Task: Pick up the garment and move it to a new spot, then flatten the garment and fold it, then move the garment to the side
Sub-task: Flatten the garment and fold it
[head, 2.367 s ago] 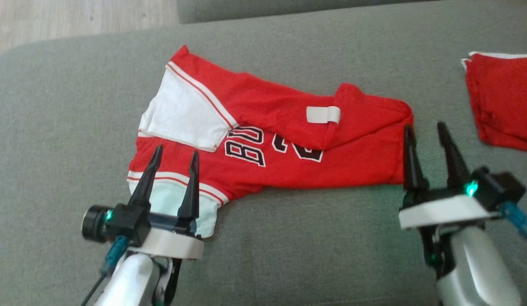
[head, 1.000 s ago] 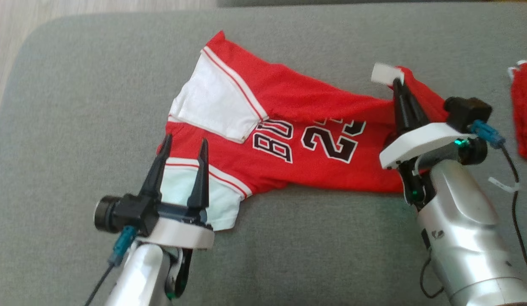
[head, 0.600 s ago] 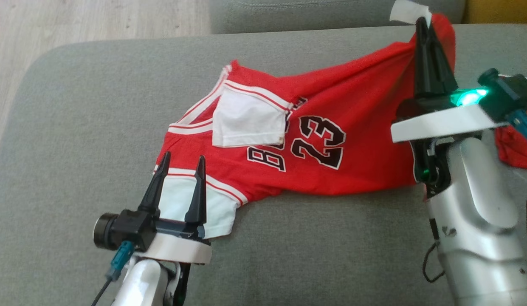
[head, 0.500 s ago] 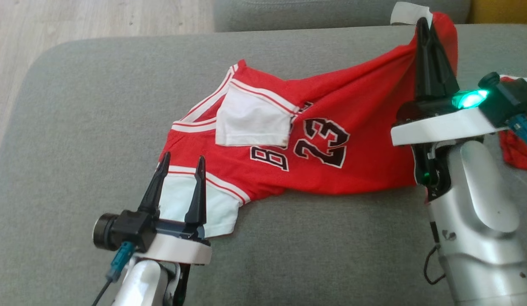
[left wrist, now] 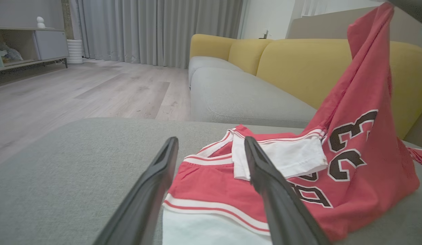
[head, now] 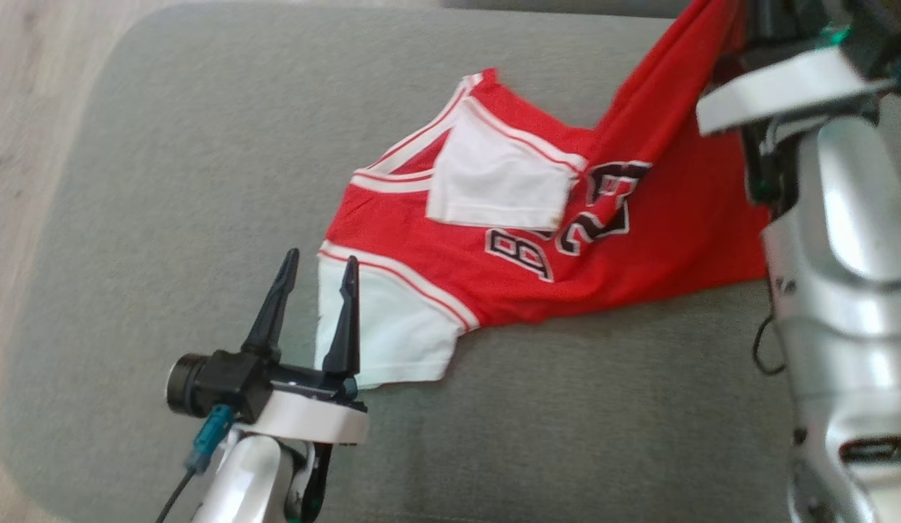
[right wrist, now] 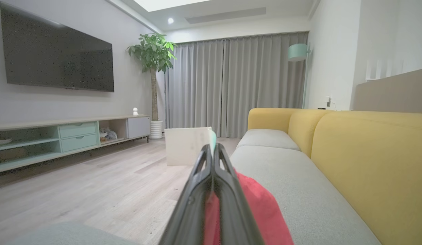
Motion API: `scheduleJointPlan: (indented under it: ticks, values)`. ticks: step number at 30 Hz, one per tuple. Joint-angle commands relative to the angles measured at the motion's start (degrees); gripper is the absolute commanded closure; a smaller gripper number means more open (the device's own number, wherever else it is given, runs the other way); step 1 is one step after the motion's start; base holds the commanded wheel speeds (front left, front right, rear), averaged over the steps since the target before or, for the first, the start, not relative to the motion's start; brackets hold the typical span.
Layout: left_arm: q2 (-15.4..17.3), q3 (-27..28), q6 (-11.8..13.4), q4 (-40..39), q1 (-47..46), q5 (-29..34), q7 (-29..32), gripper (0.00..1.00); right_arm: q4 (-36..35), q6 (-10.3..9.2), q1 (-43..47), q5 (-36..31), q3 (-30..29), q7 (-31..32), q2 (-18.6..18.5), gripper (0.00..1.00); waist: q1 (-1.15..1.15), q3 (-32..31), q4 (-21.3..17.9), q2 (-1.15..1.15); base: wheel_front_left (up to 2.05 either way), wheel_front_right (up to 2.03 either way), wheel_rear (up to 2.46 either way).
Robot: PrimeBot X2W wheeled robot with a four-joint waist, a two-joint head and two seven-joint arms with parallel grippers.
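Fingers on your right arm pinch shut on one corner of the garment, half hanging, half on the sofa. Left fingers gape empty. Pull hard and it may slip out.

Garment: red knit cloth, matt, soft folds; white panels same cloth; black numerals smoother, print-like.
Seat cushion beneath: grey woven cloth, matt, slightly rough.
Left gripper: matt black plastic fingers, white plastic base.
Right forearm: glossy silver shell, metal or plastic unclear.
Floor: pale wood planks, low sheen.
Yellow sofa: matt cloth.
Curtains: grey cloth, matt.
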Motion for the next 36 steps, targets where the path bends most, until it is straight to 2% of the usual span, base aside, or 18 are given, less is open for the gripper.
scheduleJointPlan:
  ticks: [1,9,10,11,17,23,26,28,32,36]
  values:
    - [0.0,0.9,-0.1,-1.5,-2.5,-0.3,-0.5,0.00,0.0,-0.05,-3.4,-1.4,0.1,0.2,0.1,1.00,-0.01,1.5,2.4,0.00,0.00,0.00,0.00]
    - [-0.1,-0.9,0.6,-2.0,-4.5,-1.9,-0.5,0.00,15.9,-0.05,-14.0,-10.5,-6.4,-0.2,-3.3,1.00,-0.01,4.0,7.5,0.00,0.00,0.00,0.00]
    - [-0.1,-1.3,0.7,-2.0,-4.6,-2.1,-0.5,0.00,17.9,-0.05,-15.1,-12.2,-6.9,-0.3,-3.7,0.47,-0.01,4.3,7.8,0.00,0.00,0.00,0.00]
    - [-0.1,-1.6,0.8,-2.0,-4.7,-2.2,-0.5,0.00,20.4,-0.05,-15.8,-13.5,-7.4,0.1,-3.9,0.00,-0.01,4.4,7.9,0.00,0.00,0.00,0.00]
    - [-0.1,-2.4,1.7,-1.8,-5.0,-2.6,-0.5,0.00,27.8,-0.05,-17.7,-17.2,-11.6,-0.5,-3.8,0.00,-0.01,4.3,7.2,0.00,0.00,0.00,0.00]
    - [0.1,-0.2,1.7,-1.4,-4.5,-1.5,-0.5,0.00,29.7,-0.05,-14.6,-16.0,-13.9,-2.4,-0.8,0.00,-0.01,2.3,1.8,0.00,0.00,0.00,0.00]
    - [0.6,1.4,1.5,-1.1,-4.1,-0.9,-0.5,0.00,25.0,-0.05,-10.9,-12.5,-12.6,-2.5,0.2,0.00,-0.01,1.1,-1.9,0.00,0.00,0.00,0.00]
    - [0.9,2.3,1.2,-0.9,-4.0,-0.6,-0.5,0.00,20.7,-0.05,-6.9,-7.5,-9.6,-2.5,0.4,0.00,-0.01,0.3,-4.1,0.00,0.00,0.00,0.00]
    - [1.5,3.7,0.9,-0.5,-3.6,-0.1,-0.5,0.00,10.7,-0.05,3.6,3.0,-3.5,-2.5,0.4,0.00,-0.01,-1.5,-8.4,0.00,0.00,0.00,0.00]
    - [1.5,4.7,0.8,-0.6,-2.5,0.1,-0.5,0.00,0.9,-0.05,14.4,8.4,-0.9,-2.5,0.4,0.00,-0.01,-2.9,-11.7,0.00,0.00,0.00,0.00]
